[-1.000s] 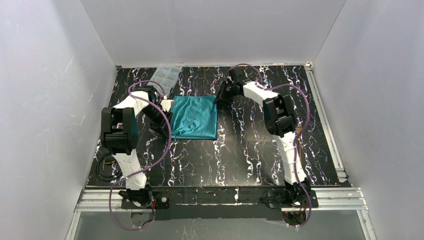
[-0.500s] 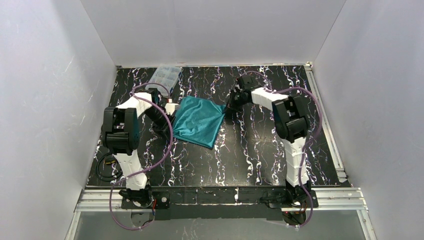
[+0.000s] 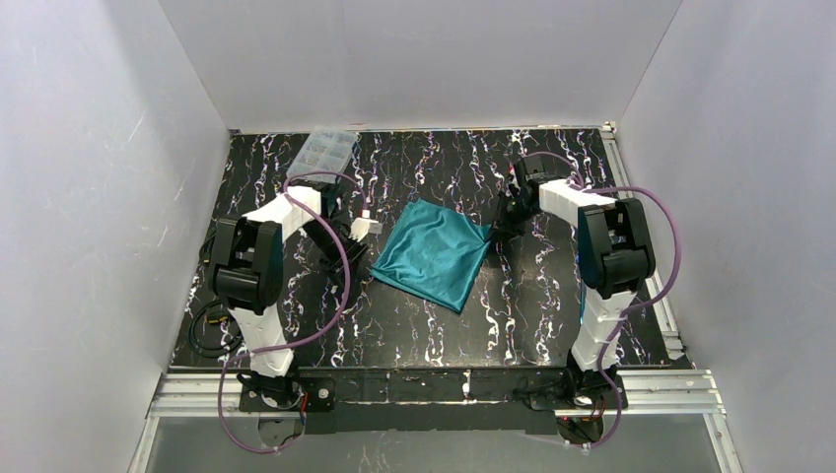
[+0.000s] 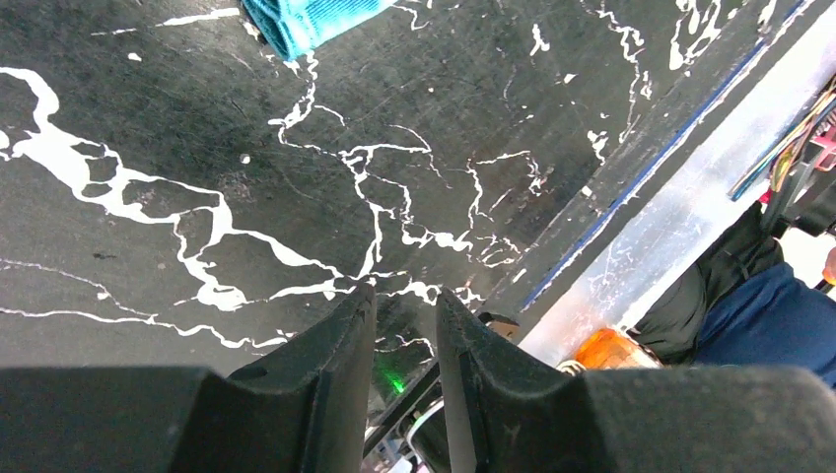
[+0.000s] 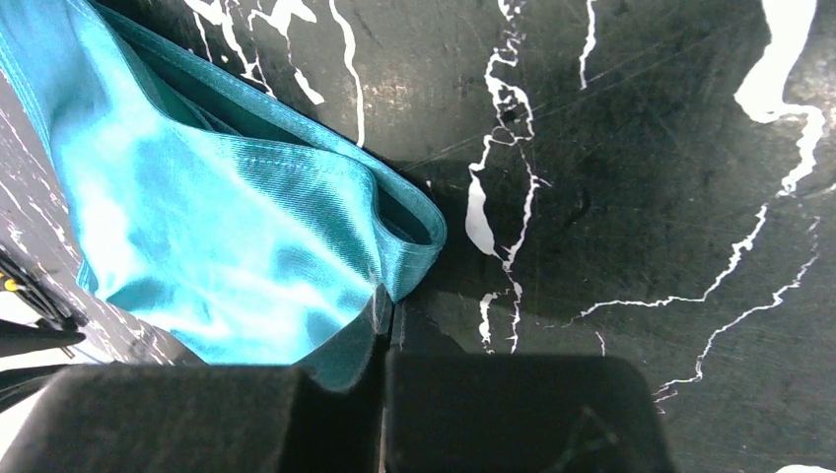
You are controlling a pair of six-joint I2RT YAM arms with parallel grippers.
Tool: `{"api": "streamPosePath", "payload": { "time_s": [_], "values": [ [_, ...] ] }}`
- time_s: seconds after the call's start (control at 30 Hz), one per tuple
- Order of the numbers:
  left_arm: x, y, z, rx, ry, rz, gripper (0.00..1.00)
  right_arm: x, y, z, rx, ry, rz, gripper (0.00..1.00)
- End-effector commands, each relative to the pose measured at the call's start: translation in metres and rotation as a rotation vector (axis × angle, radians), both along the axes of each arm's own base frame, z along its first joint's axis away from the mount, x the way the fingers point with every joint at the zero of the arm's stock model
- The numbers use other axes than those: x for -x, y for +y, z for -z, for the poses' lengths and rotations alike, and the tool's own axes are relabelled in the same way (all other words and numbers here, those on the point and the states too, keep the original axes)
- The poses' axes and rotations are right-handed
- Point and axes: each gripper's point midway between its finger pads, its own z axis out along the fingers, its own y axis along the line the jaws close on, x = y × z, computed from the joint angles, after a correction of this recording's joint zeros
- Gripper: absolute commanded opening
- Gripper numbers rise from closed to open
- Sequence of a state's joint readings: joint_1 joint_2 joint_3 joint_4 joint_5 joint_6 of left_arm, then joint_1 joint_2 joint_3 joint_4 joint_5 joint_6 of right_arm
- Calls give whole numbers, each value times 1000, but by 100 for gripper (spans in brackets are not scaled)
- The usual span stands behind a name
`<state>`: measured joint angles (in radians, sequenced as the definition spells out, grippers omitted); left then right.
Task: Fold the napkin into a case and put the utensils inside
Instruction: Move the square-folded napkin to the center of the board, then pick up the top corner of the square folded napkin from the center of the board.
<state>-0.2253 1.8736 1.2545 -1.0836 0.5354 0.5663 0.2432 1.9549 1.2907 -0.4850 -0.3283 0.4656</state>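
The napkin (image 3: pixel 432 254) lies near the middle of the table (image 3: pixel 552 315), a little nearer the near edge than the far one. It is turned askew, so its corners point roughly at the table's edges. One corner points toward the near edge and the opposite one toward the far edge.

The right gripper (image 3: pixel 500 229) sits low at the napkin's right corner. In the right wrist view the right gripper (image 5: pixel 386 345) is clenched on the cloth. Its jaws are pressed together with a pinch of teal fabric running in between them. Just beyond the grip the napkin (image 5: pixel 227 227) shows two layers. A hemmed edge curls up off the table there, with a dark gap under it.

The left gripper (image 3: pixel 365 228) hangs off the napkin's left side, near its edge but not touching it. From the left wrist the left gripper (image 4: pixel 406 305) is released, and its fingers (image 4: pixel 340 340) stand a narrow gap apart with only bare table showing between them. One corner of the napkin (image 4: pixel 306 20) shows at the top of that view, well clear of the fingertips. The table's metal rail (image 4: pixel 670 212) runs along the right of that view.

A clear box (image 3: pixel 325 148) stands in the far left corner of the table, well apart from the napkin.
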Motion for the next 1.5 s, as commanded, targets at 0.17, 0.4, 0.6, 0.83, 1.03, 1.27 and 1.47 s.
{"api": "streamPosePath", "payload": {
  "time_s": [0.17, 0.4, 0.6, 0.83, 1.03, 1.27, 1.47],
  "values": [
    [-37, -21, -40, 65, -101, -79, 29, -44, 26, -30, -14, -86, -46, 1],
    [-90, -40, -57, 68, -179, -184, 32, -31, 10, -40, 70, -100, -8, 42],
    [-140, -84, -70, 98, -236, -278, 37, -32, 4, -70, 73, -200, 51, 69],
    [-223, -127, -65, 30, -421, -355, 40, -34, 6, -103, 31, -290, 66, 69],
    [-265, -121, -42, -56, -522, -441, 46, -19, 7, -104, 6, -306, 48, 66],
    [-275, -111, -14, -112, -567, -400, 61, -10, 9, -102, -12, -301, 33, 64],
    [-271, -112, 3, -104, -532, -351, 63, -10, 14, -101, -35, -294, 29, 59]
  ]
}}
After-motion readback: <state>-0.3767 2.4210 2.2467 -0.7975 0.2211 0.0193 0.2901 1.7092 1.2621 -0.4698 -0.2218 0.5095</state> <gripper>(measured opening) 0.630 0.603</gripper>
